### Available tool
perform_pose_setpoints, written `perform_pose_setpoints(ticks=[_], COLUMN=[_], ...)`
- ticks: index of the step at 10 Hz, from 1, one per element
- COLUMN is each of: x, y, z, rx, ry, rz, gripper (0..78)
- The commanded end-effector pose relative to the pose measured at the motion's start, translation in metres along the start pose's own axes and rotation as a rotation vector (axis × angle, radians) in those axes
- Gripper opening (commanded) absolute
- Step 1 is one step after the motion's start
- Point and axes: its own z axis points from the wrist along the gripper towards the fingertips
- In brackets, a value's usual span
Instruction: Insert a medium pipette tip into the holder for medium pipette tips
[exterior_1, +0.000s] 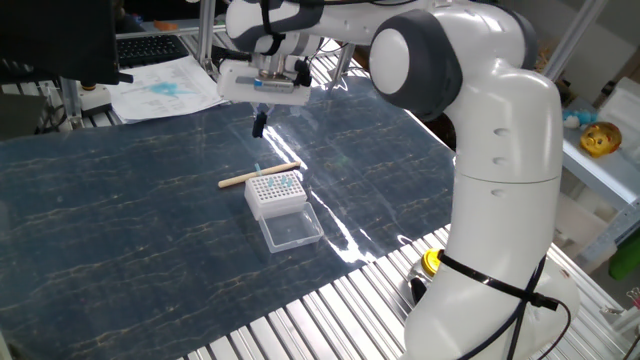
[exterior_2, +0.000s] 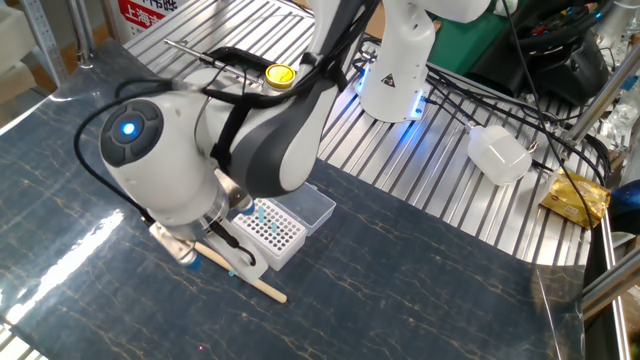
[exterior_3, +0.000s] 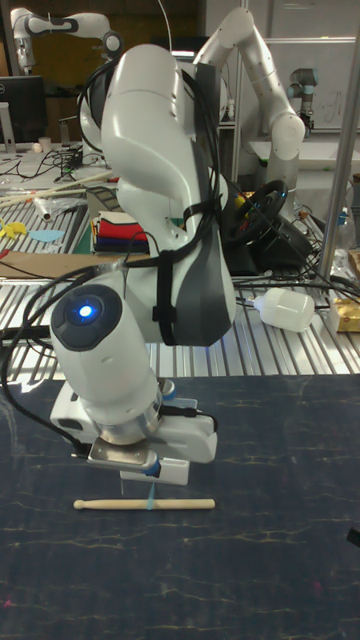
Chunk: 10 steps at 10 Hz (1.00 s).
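Observation:
The holder (exterior_1: 275, 192) is a small white rack with a grid of holes and a few teal tips; its clear lid (exterior_1: 292, 230) lies open in front. A medium pipette tip (exterior_1: 258, 167), tiny and teal, rests against a beige wooden stick (exterior_1: 260, 176) just behind the rack. My gripper (exterior_1: 260, 123) hangs above and behind the stick, its dark fingers together and nothing visible between them. In the other fixed view the holder (exterior_2: 274, 229) shows beside the arm's wrist. In the tall view the wrist covers most of the rack, while the stick (exterior_3: 145, 504) lies bare.
Papers (exterior_1: 165, 88) and a keyboard lie at the table's far left corner. A yellow-capped item (exterior_1: 432, 262) sits on the metal slats near the robot's base (exterior_1: 480, 300). A second robot's base (exterior_2: 395, 70) and cables stand beyond the mat.

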Motion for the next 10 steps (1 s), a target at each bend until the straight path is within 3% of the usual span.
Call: perform_pose_setpoints(ticks=[1,5,7,10], x=[-0.0041,-0.0049,-0.0049,-0.0049], y=[-0.0034,-0.0034,-0.0034,-0.0034], z=[0.0098,0.0096,0.0096,0.0096], rx=[-0.01,-0.01,-0.01,-0.007], ry=[-0.002,-0.007,0.029,0.034], rz=[0.01,0.01,0.015,0.021], gripper=[0.0,0.0,0.0,0.0])
